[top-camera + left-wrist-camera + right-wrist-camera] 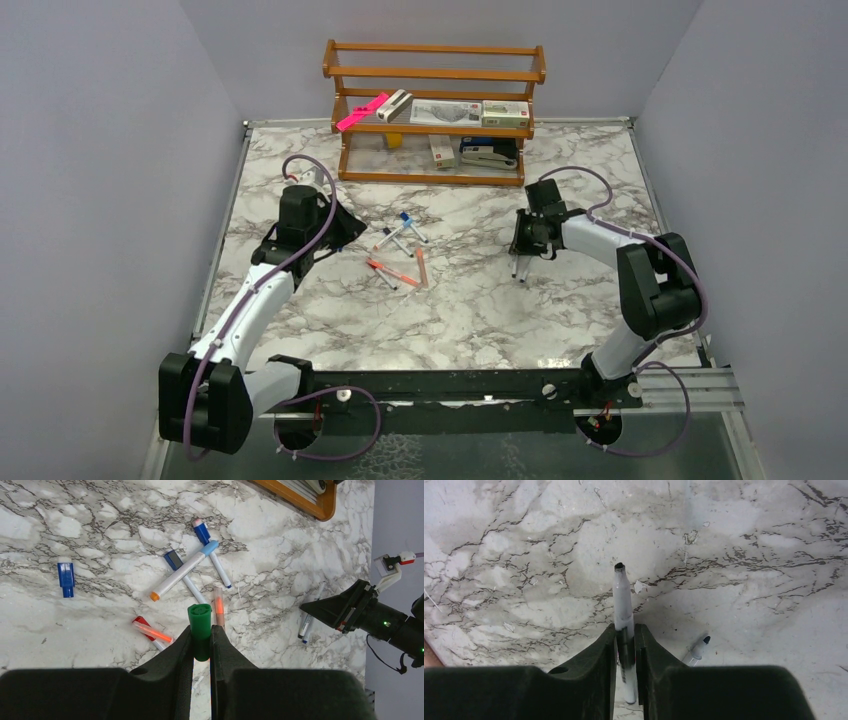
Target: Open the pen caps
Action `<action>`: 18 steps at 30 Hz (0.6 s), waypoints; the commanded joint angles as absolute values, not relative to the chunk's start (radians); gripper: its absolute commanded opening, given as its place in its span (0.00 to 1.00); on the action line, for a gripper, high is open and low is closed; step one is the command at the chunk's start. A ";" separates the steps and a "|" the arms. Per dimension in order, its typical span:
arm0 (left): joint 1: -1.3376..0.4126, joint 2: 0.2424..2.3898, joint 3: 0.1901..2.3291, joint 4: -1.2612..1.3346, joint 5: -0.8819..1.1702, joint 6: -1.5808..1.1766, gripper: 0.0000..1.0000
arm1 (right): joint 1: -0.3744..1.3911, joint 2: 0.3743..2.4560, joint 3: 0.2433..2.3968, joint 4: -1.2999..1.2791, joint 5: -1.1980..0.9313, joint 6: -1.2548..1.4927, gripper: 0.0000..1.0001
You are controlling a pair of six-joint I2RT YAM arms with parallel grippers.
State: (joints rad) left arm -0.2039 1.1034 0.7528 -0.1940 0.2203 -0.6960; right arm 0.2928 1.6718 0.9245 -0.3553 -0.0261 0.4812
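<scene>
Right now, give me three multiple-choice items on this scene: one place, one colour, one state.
1. Where is the loose blue plastic cap? A in a tray; B on the marble table, alone; C on the floor.
2. Colour of the short plastic cap in the left gripper? A red; B orange; C green.
3. The thin white-barrelled pen in the right gripper is: A uncapped; B capped; C snapped.
Key: B, it lies alone on marble; C, green shows in the grip; A, its dark tip is bare.

Robot lab cell, plain grey walls (90, 150), marble-pattern table (480, 310)
</scene>
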 commanded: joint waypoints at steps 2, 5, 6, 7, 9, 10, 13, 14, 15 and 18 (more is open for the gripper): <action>-0.191 1.111 0.742 -0.194 0.229 -0.671 0.05 | 0.288 1.658 0.925 -0.383 0.063 0.455 0.22; -0.186 1.121 0.743 -0.198 0.222 -0.665 0.05 | 0.288 1.640 0.920 -0.392 0.077 0.451 0.26; -0.184 1.125 0.743 -0.198 0.219 -0.664 0.06 | 0.288 1.632 0.918 -0.393 0.077 0.449 0.27; -0.182 1.128 0.743 -0.200 0.217 -0.661 0.06 | 0.288 1.627 0.917 -0.395 0.077 0.447 0.28; -0.177 1.135 0.742 -0.202 0.205 -0.656 0.07 | 0.288 1.615 0.916 -0.401 0.082 0.445 0.28; -0.174 1.141 0.744 -0.205 0.197 -0.652 0.08 | 0.288 1.608 0.917 -0.405 0.084 0.444 0.28; -0.163 1.159 0.745 -0.218 0.174 -0.642 0.11 | 0.288 1.571 0.932 -0.433 0.101 0.438 0.28; -0.159 1.168 0.745 -0.220 0.168 -0.639 0.12 | 0.288 1.552 0.939 -0.444 0.108 0.436 0.29; -0.156 1.177 0.746 -0.219 0.161 -0.637 0.12 | 0.288 1.532 0.946 -0.455 0.112 0.434 0.29; -0.152 1.206 0.743 -0.217 0.131 -0.630 0.12 | 0.288 1.473 0.961 -0.479 0.082 0.430 0.29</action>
State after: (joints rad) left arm -0.1635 1.1736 0.7528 -0.2108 0.1905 -0.6575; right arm 0.2924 1.5639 0.9249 -0.4366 0.0662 0.4469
